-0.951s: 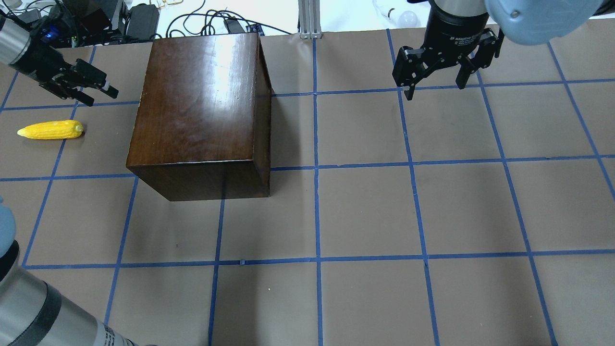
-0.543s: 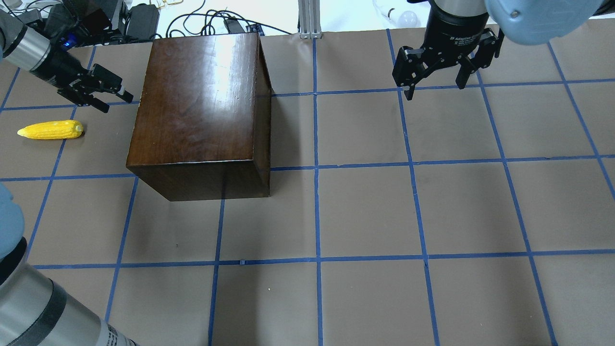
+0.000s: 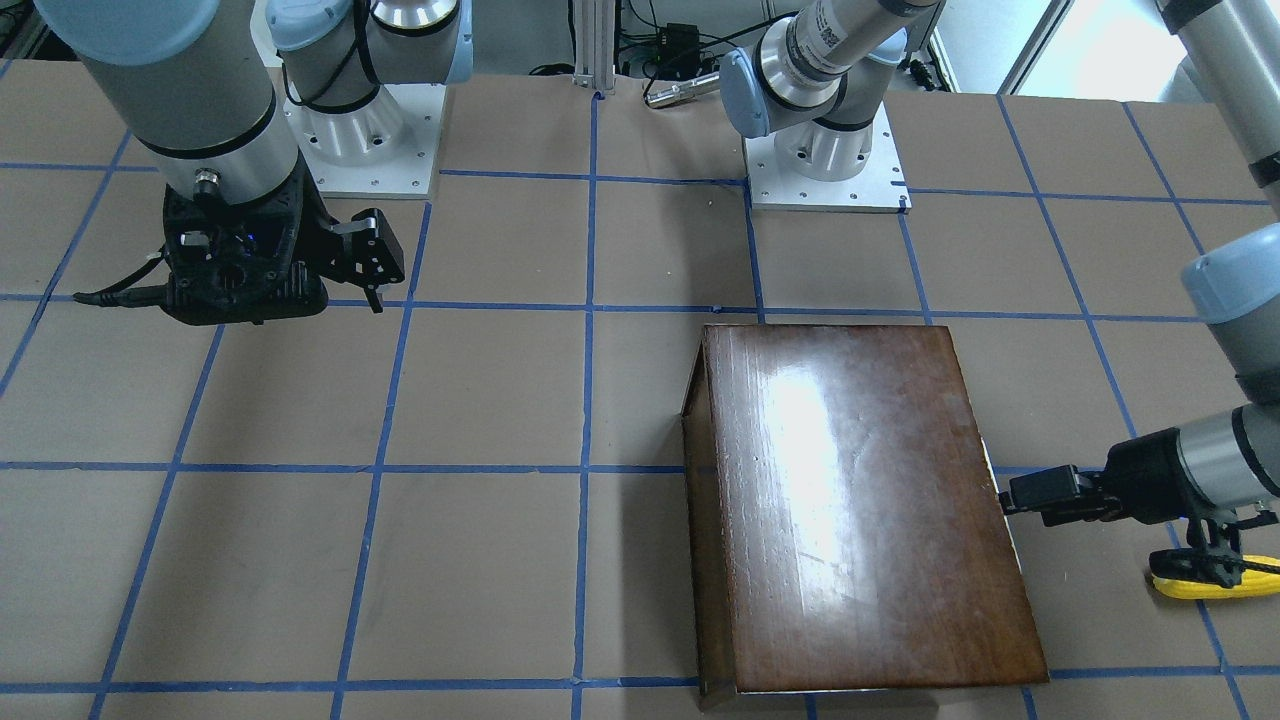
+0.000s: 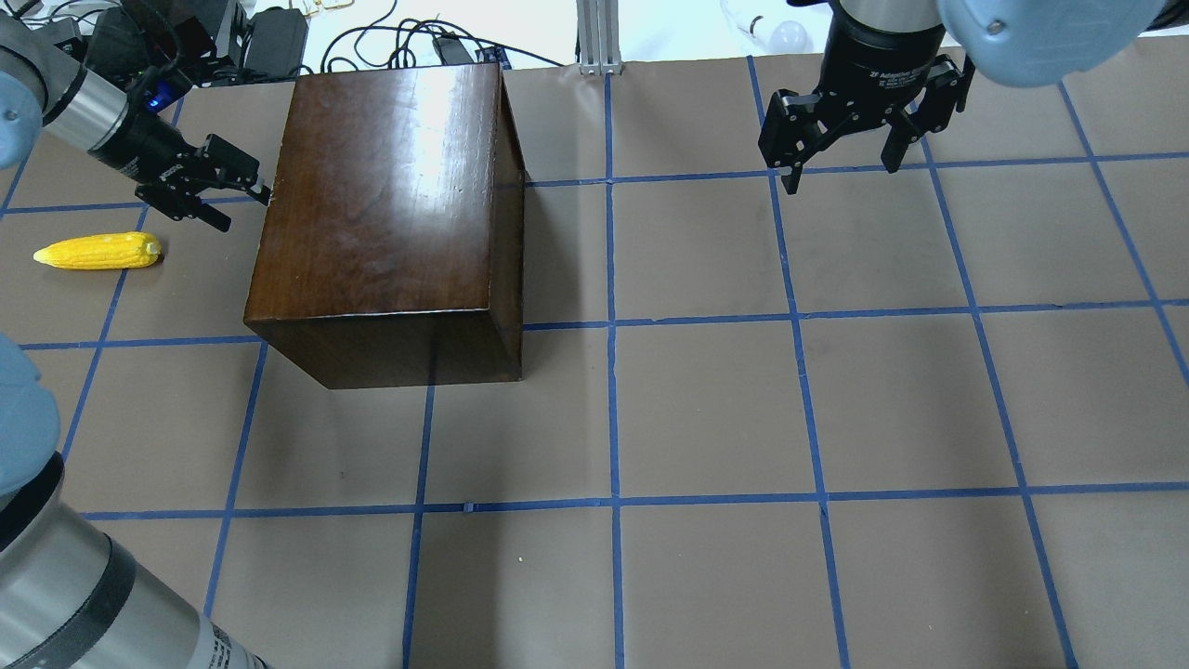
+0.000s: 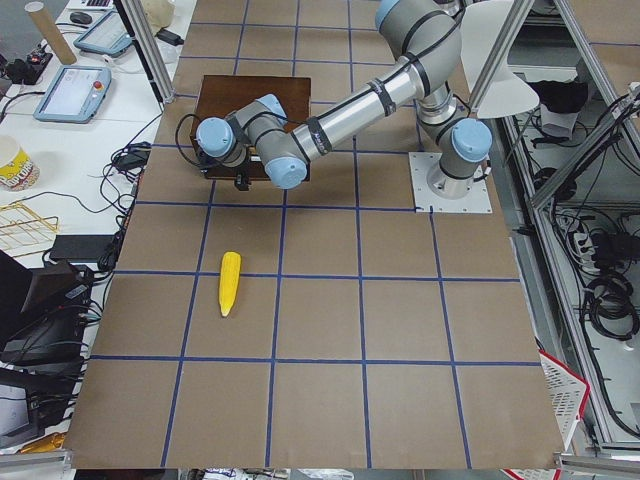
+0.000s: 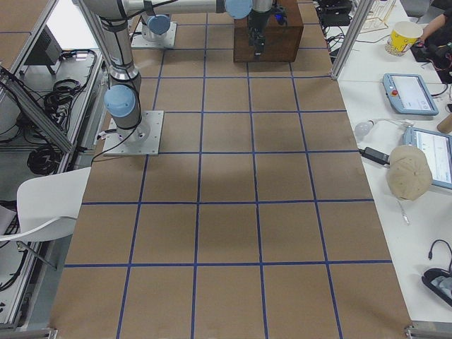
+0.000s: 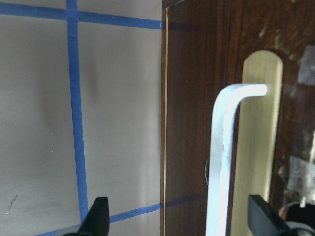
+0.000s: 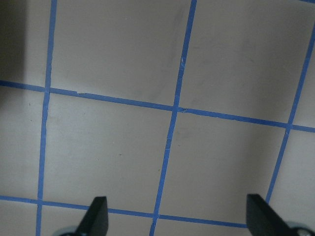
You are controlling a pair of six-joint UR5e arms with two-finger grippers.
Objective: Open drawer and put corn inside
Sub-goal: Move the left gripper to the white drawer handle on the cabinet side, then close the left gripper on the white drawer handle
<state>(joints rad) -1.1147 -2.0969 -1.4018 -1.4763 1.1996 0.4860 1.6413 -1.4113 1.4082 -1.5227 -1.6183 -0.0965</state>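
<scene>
The dark-brown cabinet (image 4: 390, 204) stands at the table's back left. Its drawer is shut; the dark front panel (image 7: 192, 123) with a pale metal handle (image 7: 221, 162) fills the right half of the left wrist view. My left gripper (image 4: 247, 211) is open at the cabinet's left face, and its fingers (image 7: 98, 219) stand either side of the handle without touching it. The yellow corn (image 4: 97, 251) lies on the table left of the cabinet, but right of it in the front-facing view (image 3: 1200, 585). My right gripper (image 4: 843, 177) is open and empty above the table at the back right.
Brown table paper with a blue tape grid (image 4: 613, 502) covers the table. Cables and power bricks (image 4: 269, 37) lie beyond the back edge behind the cabinet. The two arm bases (image 3: 825, 165) stand at the robot's side.
My left gripper has moved slightly right and down, closer to the cabinet's left face, still open. The right arm, the corn and the cabinet have not moved.
</scene>
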